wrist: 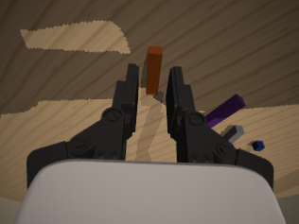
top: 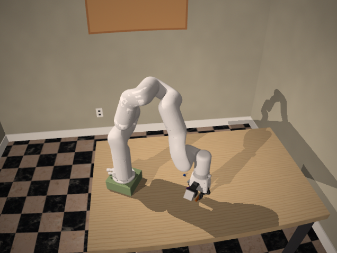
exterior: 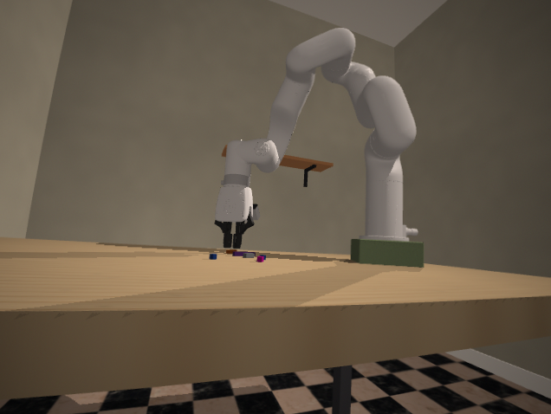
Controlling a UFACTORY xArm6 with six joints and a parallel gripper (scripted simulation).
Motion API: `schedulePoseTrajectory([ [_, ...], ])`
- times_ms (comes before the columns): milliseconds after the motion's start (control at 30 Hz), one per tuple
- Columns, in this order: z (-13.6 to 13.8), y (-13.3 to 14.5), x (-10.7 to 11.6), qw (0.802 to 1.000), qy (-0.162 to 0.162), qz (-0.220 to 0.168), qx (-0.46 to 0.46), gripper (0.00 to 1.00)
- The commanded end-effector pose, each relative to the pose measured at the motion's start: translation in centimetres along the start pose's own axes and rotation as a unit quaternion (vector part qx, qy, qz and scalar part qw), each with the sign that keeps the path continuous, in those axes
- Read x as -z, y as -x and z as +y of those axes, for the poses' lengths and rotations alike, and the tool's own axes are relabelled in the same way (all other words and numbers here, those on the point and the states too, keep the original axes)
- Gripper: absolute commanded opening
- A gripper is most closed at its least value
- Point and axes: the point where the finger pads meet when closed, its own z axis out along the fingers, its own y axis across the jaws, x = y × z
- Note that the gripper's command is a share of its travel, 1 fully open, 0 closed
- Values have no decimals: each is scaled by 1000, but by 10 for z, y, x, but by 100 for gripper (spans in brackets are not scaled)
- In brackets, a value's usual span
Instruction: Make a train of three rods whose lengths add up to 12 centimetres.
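My gripper (wrist: 153, 80) points straight down, just above the table, with its fingers a little apart. An orange rod (wrist: 154, 70) lies flat on the table beneath it; its near end sits in the gap between the fingertips, with space on both sides. The rod also shows in the top view (top: 196, 198). In the wrist view, to the right of the gripper, lie a purple rod (wrist: 226, 110), a short grey rod (wrist: 233, 132) and a small blue rod (wrist: 256, 146). The exterior view shows the gripper (exterior: 232, 243) over the group, with a magenta rod (exterior: 260, 258) and a blue rod (exterior: 212, 256) on the table.
The arm's green base (top: 123, 184) stands on the table to the left of the rods. A small blue rod (top: 184, 175) lies by the wrist. The arm casts a broad shadow (top: 218, 215) over the table's front part.
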Motion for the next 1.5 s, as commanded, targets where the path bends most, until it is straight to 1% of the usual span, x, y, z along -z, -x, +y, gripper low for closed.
schedulePoseTrajectory([
  [0,-1,0,1,1000,-2,-1,0,24],
  [867,-1,0,1,1000,-2,-1,0,24],
  [1467,-1,0,-11,1000,-2,-1,0,24],
])
